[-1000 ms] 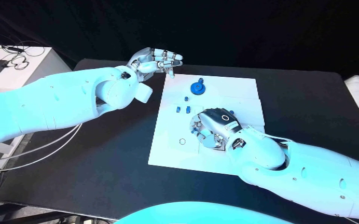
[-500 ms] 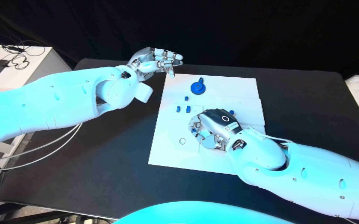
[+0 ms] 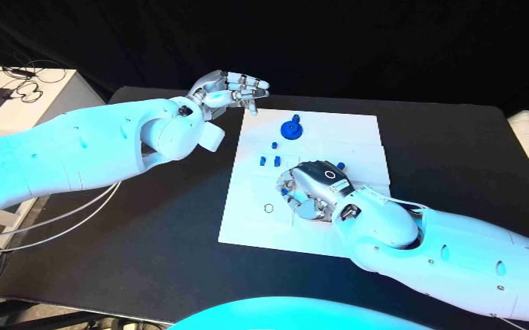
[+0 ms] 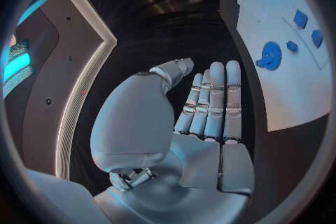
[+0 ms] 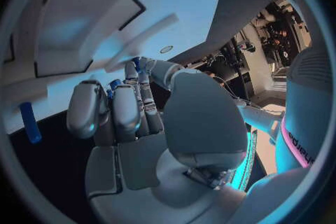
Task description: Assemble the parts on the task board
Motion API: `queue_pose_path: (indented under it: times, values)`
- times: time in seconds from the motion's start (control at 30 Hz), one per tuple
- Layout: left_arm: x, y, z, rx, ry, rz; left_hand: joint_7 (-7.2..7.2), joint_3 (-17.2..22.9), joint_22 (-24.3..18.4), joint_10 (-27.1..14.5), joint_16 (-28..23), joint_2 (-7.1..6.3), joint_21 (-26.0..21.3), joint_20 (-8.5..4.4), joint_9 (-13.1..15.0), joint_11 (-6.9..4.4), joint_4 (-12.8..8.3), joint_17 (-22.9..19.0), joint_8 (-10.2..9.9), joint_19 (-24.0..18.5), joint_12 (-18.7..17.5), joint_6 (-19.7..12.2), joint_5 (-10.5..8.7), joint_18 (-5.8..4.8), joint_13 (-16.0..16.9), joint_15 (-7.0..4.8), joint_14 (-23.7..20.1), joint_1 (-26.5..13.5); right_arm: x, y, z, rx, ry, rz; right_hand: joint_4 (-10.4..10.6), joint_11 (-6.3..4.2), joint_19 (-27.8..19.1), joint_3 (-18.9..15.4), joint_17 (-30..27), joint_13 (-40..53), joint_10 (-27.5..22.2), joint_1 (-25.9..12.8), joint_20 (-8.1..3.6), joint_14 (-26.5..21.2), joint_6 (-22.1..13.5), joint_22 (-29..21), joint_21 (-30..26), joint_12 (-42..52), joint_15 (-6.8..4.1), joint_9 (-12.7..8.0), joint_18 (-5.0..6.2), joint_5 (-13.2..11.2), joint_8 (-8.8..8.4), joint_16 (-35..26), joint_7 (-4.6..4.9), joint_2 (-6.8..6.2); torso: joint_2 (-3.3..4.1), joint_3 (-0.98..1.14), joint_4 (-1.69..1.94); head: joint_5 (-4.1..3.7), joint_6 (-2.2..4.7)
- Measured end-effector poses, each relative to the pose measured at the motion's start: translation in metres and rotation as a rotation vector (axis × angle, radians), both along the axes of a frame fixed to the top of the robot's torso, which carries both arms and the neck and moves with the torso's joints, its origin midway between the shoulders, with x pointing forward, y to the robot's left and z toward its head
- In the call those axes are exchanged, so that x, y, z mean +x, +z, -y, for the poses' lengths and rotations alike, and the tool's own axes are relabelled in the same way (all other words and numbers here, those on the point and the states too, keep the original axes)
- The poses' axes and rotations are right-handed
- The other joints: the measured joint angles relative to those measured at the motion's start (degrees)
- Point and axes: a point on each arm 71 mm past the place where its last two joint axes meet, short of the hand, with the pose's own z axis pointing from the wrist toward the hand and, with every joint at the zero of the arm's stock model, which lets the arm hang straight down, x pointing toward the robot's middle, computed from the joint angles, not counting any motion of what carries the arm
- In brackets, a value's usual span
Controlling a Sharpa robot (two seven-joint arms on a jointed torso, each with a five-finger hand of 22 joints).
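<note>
The task board (image 3: pixel 331 127) lies flat in the middle of the black surface (image 3: pixel 154 215). The right hand (image 3: pixel 314 190) rests low on its middle, palm down, fingers curled in over a small blue part (image 5: pixel 136 63) that peeks out between the fingertips. Whether the fingers actually pinch it I cannot tell, since the hand's own back hides the contact. Just beside that hand, toward the board's left edge, sit 2 short blue pegs (image 3: pixel 269 160), with a third small blue piece (image 3: pixel 274 145) a little beyond them. Farther out past the fingertips, near the board's far edge, is a round blue disc (image 3: pixel 291 128) with a knob on it. A small ring mark (image 3: pixel 269 208) shows on the board just left of the right hand.

The left hand (image 3: pixel 229 91) hangs in the air off the board's far left corner, well apart from the right hand, holding nothing. Its fingers (image 4: pixel 212 102) are stretched out straight and lie side by side.
</note>
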Motion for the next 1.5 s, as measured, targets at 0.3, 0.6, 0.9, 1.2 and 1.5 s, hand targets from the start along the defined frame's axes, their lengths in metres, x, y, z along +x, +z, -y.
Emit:
queue_pose_path:
  times: [0.3,0.6,0.9,1.2,1.5]
  values:
    - [0.000,0.000,0.000,0.001,-0.002,-0.003,0.00,-0.2,-0.1,0.0,-0.2,0.00,-0.3,0.00,-0.1,0.00,0.2,-0.1,0.0,0.0,0.0,0.0,0.00,0.00,0.0,0.22,-0.2,0.0,0.000,0.000,0.000,-0.006,0.001,-0.003,0.0,0.64,-3.3,0.0,-5.1,-0.9,-3.7,0.1,0.64,-3.3,-0.6,-4.2,-5.3,0.4,0.73,-0.2,1.77,0.0,-0.78,-3.5,0.44,-0.51,-0.01,-0.02,0.00,-0.08,0.04]
    - [0.000,0.000,0.000,0.001,-0.006,-0.007,0.00,-0.2,-0.1,0.0,-0.2,0.00,-0.3,0.00,-0.1,0.00,0.2,-0.1,0.0,0.0,0.0,0.0,0.00,0.01,0.0,0.22,-0.2,0.0,-0.002,-0.001,0.002,-0.003,0.001,-0.006,-0.4,1.39,-8.2,-2.0,-11.7,-1.6,-9.3,0.4,1.43,-8.7,-2.7,-9.6,-12.7,1.6,1.58,-0.8,2.69,-0.2,-2.59,-7.1,0.61,-1.49,-0.02,0.00,0.01,-0.20,0.14]
    - [0.000,-0.001,0.000,0.001,-0.007,-0.008,0.00,-0.2,-0.2,0.0,-0.2,0.00,-0.5,0.00,-0.1,-0.01,0.2,-0.1,0.0,0.0,0.0,0.0,0.00,0.00,0.0,0.21,-0.2,0.0,-0.005,0.002,0.009,0.040,-0.010,-0.002,0.7,1.93,-10.3,-8.3,-15.8,-1.3,-13.6,1.9,2.14,-11.7,-4.6,-11.3,-16.0,6.5,2.24,-1.6,3.59,0.4,-4.49,-6.3,0.13,-1.55,-0.03,0.03,0.01,-0.51,0.42]
    - [0.000,-0.001,0.000,0.001,-0.008,-0.009,0.00,-0.2,-0.2,0.0,-0.2,0.00,-0.5,0.00,-0.1,-0.01,0.2,-0.1,0.0,0.0,0.0,0.0,0.00,0.00,0.0,0.21,-0.2,0.0,0.004,0.026,0.033,0.092,-0.050,0.012,1.7,1.21,-5.7,-9.4,-12.3,-0.9,-12.9,2.1,1.62,-8.1,-4.3,-6.3,-9.9,10.8,1.40,-1.7,3.58,1.4,-4.71,-1.4,0.47,-1.33,-0.13,-0.01,0.02,-1.69,1.63]
    - [0.000,-0.001,-0.001,0.001,-0.008,-0.010,0.00,-0.2,-0.2,0.0,-0.2,0.00,-0.5,0.00,-0.1,-0.01,0.2,-0.1,0.0,0.0,0.0,0.0,0.00,0.00,0.0,0.21,-0.2,0.0,0.034,0.062,0.084,0.097,-0.157,-0.009,2.8,0.33,0.9,-6.4,-3.9,-1.6,-8.0,1.4,0.59,-1.5,-2.7,2.1,0.6,12.9,0.51,-1.8,1.27,3.7,-4.71,5.5,0.31,-2.02,-0.20,-0.05,-0.07,-3.85,3.33]
